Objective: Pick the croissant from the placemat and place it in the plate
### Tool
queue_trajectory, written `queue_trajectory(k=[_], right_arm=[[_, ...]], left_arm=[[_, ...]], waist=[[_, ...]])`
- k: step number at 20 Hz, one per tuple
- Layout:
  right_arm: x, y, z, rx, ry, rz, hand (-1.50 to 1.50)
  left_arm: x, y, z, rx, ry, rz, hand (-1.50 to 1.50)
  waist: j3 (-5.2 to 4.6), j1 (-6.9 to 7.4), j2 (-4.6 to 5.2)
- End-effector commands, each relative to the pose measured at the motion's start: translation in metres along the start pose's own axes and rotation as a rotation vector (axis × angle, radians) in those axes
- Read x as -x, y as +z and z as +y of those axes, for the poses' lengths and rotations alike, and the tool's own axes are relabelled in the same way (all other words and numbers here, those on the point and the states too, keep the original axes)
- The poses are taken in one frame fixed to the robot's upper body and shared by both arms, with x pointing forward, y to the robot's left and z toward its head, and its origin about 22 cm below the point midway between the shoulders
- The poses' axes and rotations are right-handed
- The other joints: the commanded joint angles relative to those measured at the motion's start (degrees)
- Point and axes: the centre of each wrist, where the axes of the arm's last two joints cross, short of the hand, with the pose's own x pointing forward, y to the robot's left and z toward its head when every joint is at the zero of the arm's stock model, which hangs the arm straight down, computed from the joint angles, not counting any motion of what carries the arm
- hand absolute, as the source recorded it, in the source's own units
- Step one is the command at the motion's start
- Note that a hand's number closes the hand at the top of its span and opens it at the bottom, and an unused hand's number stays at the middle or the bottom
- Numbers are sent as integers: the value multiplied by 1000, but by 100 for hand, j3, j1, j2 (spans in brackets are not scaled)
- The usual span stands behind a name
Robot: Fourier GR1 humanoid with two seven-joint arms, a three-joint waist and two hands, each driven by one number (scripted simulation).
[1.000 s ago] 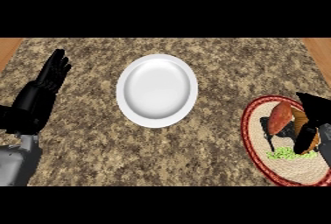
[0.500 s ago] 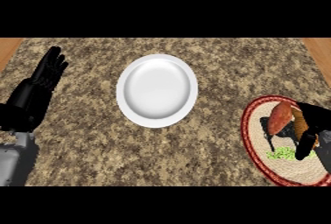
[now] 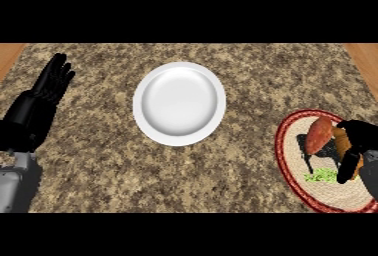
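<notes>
Right robot hand (image 3: 353,145) curls round the croissant (image 3: 322,136) on the placemat (image 3: 295,170).

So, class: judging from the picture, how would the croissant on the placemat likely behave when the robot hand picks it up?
The croissant looks small beside the plate, so it is probably light. Its curved, rounded shape might rock or roll if nudged. The right robot hand curls around it on the placemat; being pastry, it may crush or flake easily.
</notes>
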Motion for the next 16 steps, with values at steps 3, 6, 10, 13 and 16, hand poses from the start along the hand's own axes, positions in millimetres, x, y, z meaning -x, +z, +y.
queue_trajectory(k=[3,6,10,13,16], right_arm=[[-4,0,8,217,39,-82,150],[1,-2,-2,314,55,-92,150],[-52,39,50,257,-146,161,150],[-47,44,79,146,-252,341,150],[-79,77,74,236,-350,355,150]], left_arm=[[2,7,-6,16,2,2,0],[-8,-2,-3,-1,-7,16,0],[16,13,-2,-38,-6,57,0],[12,13,17,-97,-32,74,0],[13,13,20,-110,-26,81,0]], waist=[[22,10,4],[23,1,3],[-13,-374,-156],[-26,-795,-325],[-49,-784,-329]])
